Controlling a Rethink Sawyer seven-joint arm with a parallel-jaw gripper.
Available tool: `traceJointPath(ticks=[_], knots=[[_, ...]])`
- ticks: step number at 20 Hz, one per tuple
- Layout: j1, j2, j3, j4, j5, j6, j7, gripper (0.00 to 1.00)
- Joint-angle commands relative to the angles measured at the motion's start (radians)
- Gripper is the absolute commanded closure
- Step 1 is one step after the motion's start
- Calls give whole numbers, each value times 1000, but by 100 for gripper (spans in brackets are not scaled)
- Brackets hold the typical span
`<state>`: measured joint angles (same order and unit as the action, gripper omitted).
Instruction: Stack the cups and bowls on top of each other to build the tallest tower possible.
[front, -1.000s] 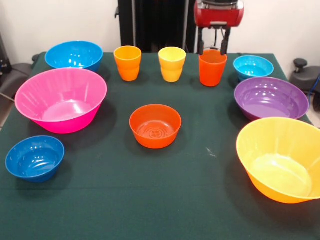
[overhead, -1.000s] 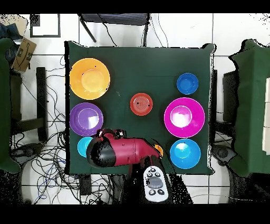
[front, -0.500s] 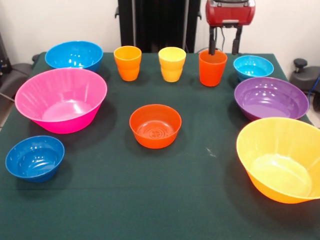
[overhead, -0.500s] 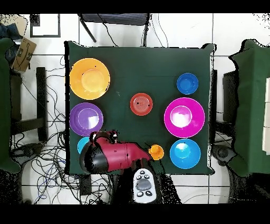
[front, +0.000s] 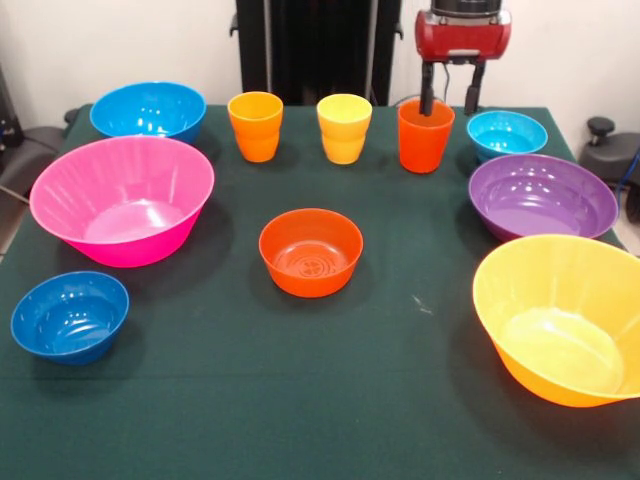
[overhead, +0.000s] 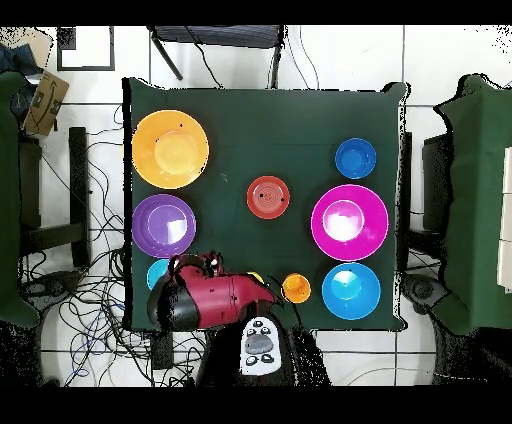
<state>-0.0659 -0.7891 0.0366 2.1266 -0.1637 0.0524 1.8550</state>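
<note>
All pieces stand apart on the green table; there is no tower. In the front view the light orange cup (front: 255, 126), yellow cup (front: 344, 128) and red-orange cup (front: 425, 138) line the far edge. The small orange-red bowl (front: 310, 252) sits in the middle, the dark blue bowl (front: 70, 316) near left, the cyan bowl (front: 506, 134) far right. My gripper (front: 450, 99) is open and empty, just above and behind the red-orange cup's right rim. In the overhead view the red arm (overhead: 212, 298) hides that cup and part of the cyan bowl (overhead: 156, 272).
The large pink bowl (front: 122, 198) and medium blue bowl (front: 148, 108) stand on the left, the purple bowl (front: 542, 195) and large yellow-orange bowl (front: 565, 315) on the right. The pedestal's black column (front: 310, 45) rises behind the cups.
The gripper has moved right in the front view, from around the red-orange cup's rim to its right edge. The cup has stayed in place.
</note>
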Motion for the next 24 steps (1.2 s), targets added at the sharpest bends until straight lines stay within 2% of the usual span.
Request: traceJointPath(ticks=[1,11,17,24], knots=[[-59,0,36,59,-34,10,113,0],[-149,-95,88,96,-45,89,56,0],[-175,-64,54,96,-99,44,35,0],[-165,-35,10,76,-149,23,37,0]])
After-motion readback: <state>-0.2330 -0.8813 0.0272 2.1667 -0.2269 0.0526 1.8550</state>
